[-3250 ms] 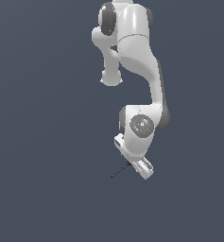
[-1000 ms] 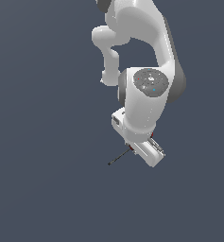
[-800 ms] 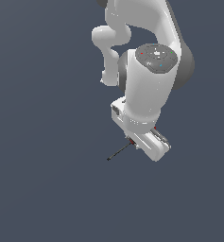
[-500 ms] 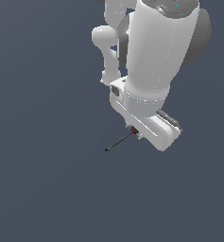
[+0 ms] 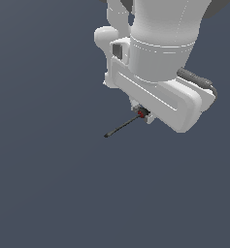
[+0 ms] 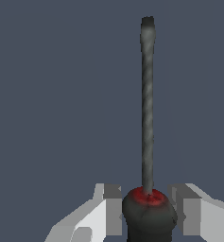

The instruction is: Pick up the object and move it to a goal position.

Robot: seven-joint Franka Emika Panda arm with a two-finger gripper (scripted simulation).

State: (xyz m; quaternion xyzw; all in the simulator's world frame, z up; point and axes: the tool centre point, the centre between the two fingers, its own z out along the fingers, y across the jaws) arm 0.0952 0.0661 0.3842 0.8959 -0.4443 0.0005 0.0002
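Gripper [image 6: 147, 208] clamped on the screwdriver [image 6: 147, 118], both white fingers [image 6: 108, 208] pressed against the fat red-and-black handle, one on each side; in the exterior view the gripper [image 5: 141, 114] sits just under the big white hand body [image 5: 160, 97], centre-right of the frame. Screwdriver held at the handle end [image 5: 142, 114], clear of the plain dark ground as far as can be told. Shaft sticks out from the handle toward the lower left of the exterior frame, tip [image 5: 106, 135] free; in the wrist picture the long axis runs straight away from the fingers, tip [image 6: 147, 23] far out. Likely light, rigid, not fragile; thin metal shaft probably slippery and too narrow for a steady pinch, so the handle is the right place to hold. Off-centre weight is small, though the round handle could roll between the pads if the grip loosens. No goal marker visible in either view.
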